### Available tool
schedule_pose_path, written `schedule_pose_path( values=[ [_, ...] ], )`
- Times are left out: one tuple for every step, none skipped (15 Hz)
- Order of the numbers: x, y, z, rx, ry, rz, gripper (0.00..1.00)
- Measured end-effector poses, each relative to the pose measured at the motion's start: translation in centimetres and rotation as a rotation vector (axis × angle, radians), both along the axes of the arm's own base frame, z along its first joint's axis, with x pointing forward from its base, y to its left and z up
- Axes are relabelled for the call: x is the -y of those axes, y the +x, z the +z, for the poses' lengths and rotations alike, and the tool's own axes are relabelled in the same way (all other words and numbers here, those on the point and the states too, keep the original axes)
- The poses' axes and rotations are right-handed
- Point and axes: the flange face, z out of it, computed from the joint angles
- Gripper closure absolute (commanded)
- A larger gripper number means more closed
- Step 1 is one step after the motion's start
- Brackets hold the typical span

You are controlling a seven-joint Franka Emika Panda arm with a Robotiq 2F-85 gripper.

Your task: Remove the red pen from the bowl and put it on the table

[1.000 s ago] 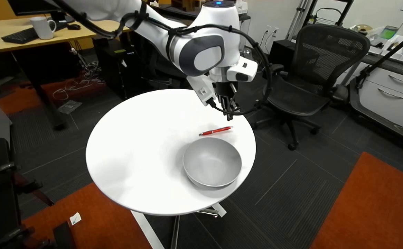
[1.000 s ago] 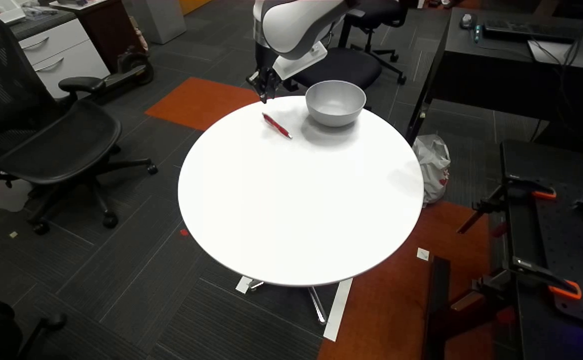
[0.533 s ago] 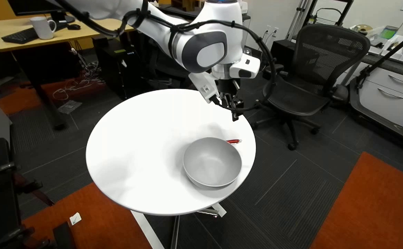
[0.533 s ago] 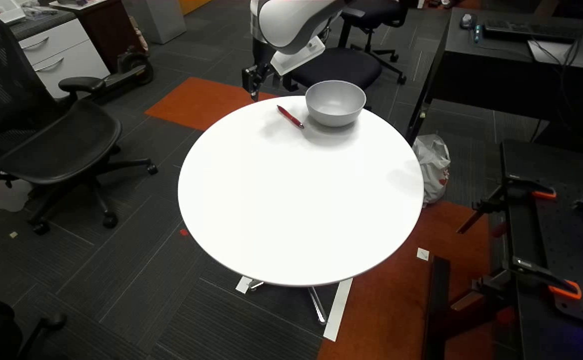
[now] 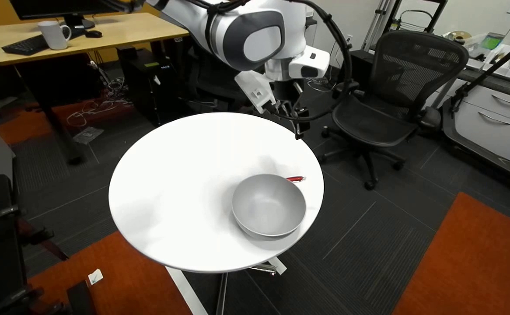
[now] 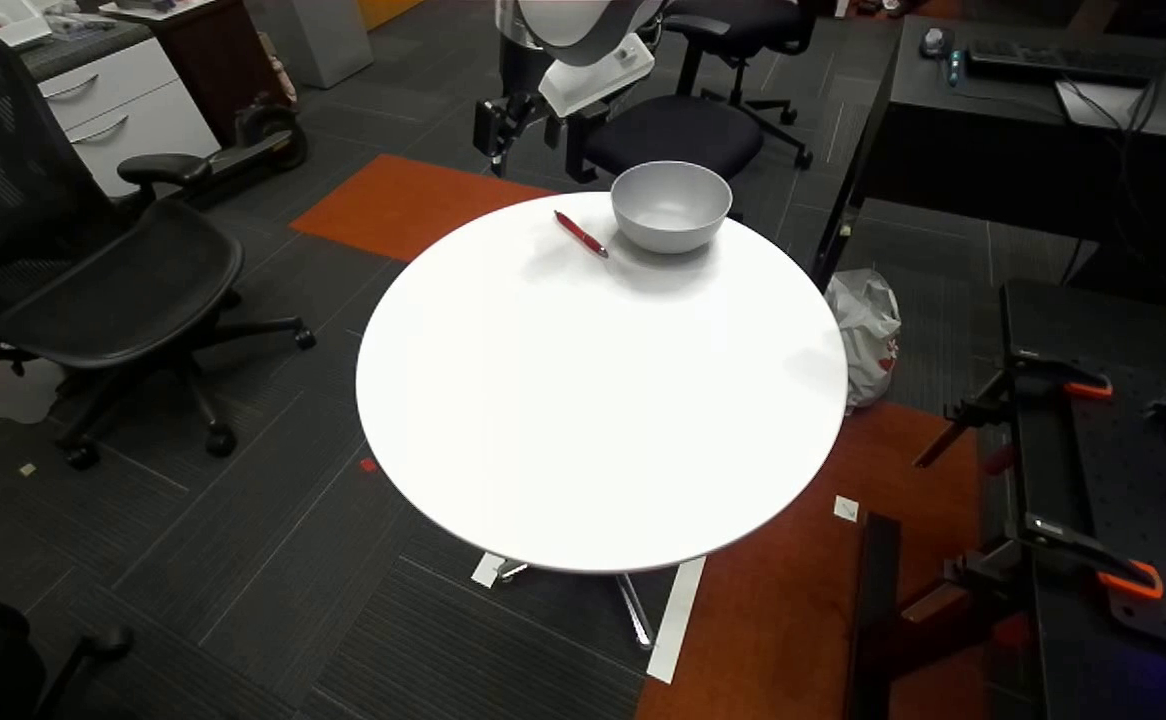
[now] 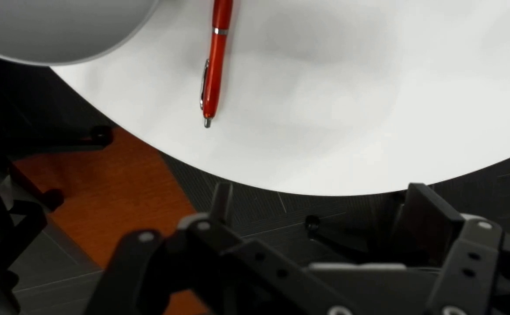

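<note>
While the tool (image 7: 323, 205) has risen in the last 0.5 seconds, its 2 fingers (image 7: 430, 227) wide apart and empty, the red click pen (image 6: 580, 234) has stayed on the round white worktop (image 6: 598, 400), just beside the grey bowl (image 6: 669, 241), so I judge the placing done.

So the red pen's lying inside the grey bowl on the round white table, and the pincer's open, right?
Not quite: the red pen isn't inside the grey bowl. An exterior view shows it lying beside the bowl, directly on the round white table. The pincer is open, as the wrist view shows.
</note>
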Motion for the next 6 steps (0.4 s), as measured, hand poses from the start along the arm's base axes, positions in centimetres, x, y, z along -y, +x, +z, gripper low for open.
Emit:
schedule_pose_path(
  values=[
    [-0.2, -0.3, 0.4, -0.004, 0.002, 0.001, 0.00],
    [-0.3, -0.7, 0.8, -0.008, 0.004, 0.001, 0.00],
    [-0.5, -1.1, 1.1, -0.013, 0.006, 0.002, 0.00],
    [-0.6, -1.4, 1.3, -0.017, 0.007, 0.001, 0.00],
    [-0.6, -1.7, 1.5, -0.020, 0.008, 0.001, 0.00],
    [-0.6, -1.9, 1.6, -0.022, 0.009, 0.000, 0.00]
  ],
)
